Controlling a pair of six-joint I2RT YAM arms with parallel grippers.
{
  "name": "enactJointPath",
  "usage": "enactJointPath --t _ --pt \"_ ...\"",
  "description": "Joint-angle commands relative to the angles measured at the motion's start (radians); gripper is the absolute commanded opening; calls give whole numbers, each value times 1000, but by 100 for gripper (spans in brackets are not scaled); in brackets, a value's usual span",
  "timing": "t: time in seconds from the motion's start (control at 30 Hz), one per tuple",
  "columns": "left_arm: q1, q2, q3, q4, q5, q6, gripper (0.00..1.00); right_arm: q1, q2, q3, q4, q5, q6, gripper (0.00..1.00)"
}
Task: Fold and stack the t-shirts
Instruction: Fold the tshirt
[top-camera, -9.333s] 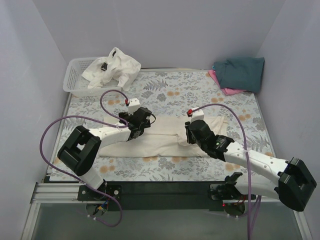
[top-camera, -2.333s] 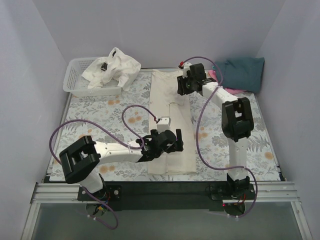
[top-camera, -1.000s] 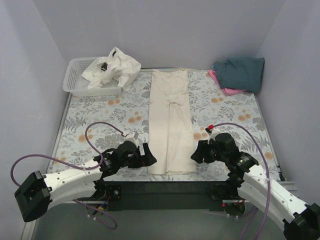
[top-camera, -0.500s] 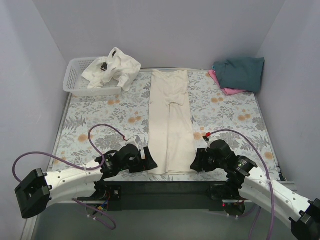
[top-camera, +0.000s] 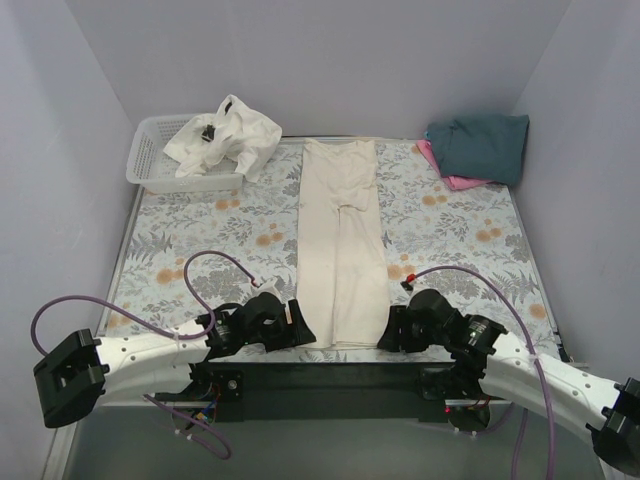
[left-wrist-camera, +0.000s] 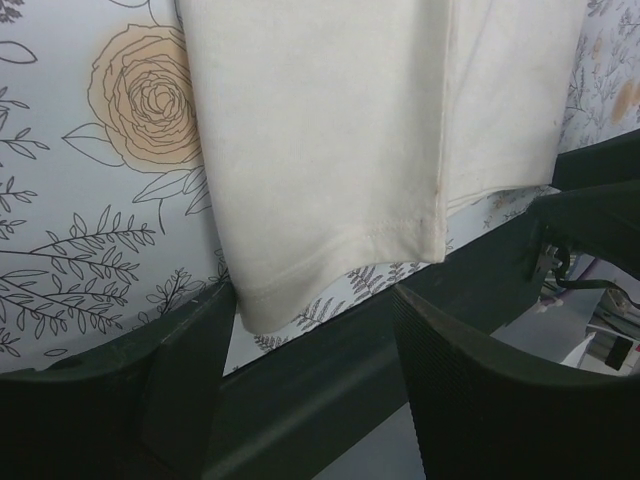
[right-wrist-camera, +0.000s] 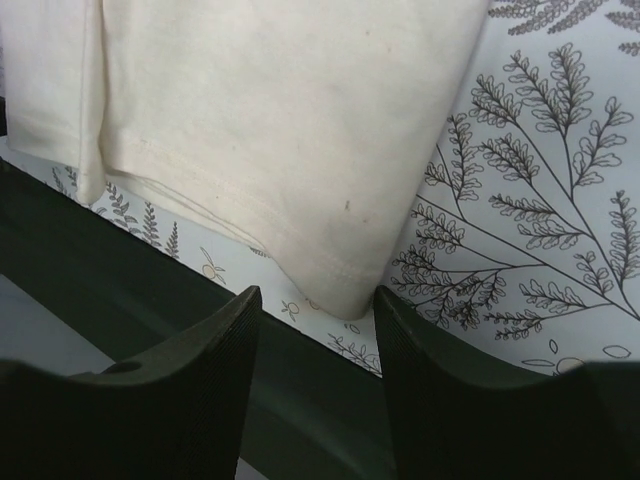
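The left gripper (top-camera: 300, 335) sits low at the near edge of the table (top-camera: 200, 230), its jaws spread; the near left corner of the cream t-shirt (top-camera: 340, 240) lies just ahead of the gap between them, flat on the floral cloth and not pinched. The right gripper (top-camera: 385, 335) mirrors it on the other side, jaws apart with a narrower gap; the shirt's near right corner lies just ahead of that gap, touching neither jaw as far as the wrist view shows.

The shirt is folded lengthwise into a long narrow strip; it runs straight away from both grippers to the far edge of the table, and its near hem spans the space between them. In the left wrist view the hem (left-wrist-camera: 330, 130) shows stacked layers, the corner falling just short of the table's edge; under the left gripper (left-wrist-camera: 310, 320) runs the black front rail (left-wrist-camera: 330, 400). In the right wrist view the rounded corner (right-wrist-camera: 270, 120) stops just ahead of the right gripper (right-wrist-camera: 318, 300).

Far ahead and to the left of the left gripper stands a white basket (top-camera: 150, 165) with a heap of white t-shirts (top-camera: 225, 135) spilling over its rim; far ahead and to the right of the right gripper a teal t-shirt (top-camera: 480, 145) lies folded on a pink t-shirt (top-camera: 455, 182).
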Motion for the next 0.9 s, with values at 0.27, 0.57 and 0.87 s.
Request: enactJointPath --t 0.27,0.57,0.87 --pt "-36 48 -24 -117 12 -21 46 33 44 -11 80 66 35 38" --pt "-44 31 -27 -176 -18 -26 36 42 62 -14 98 78 42 35" --pt "-44 48 -20 -162 -96 -29 0 47 70 -11 112 94 36 31"
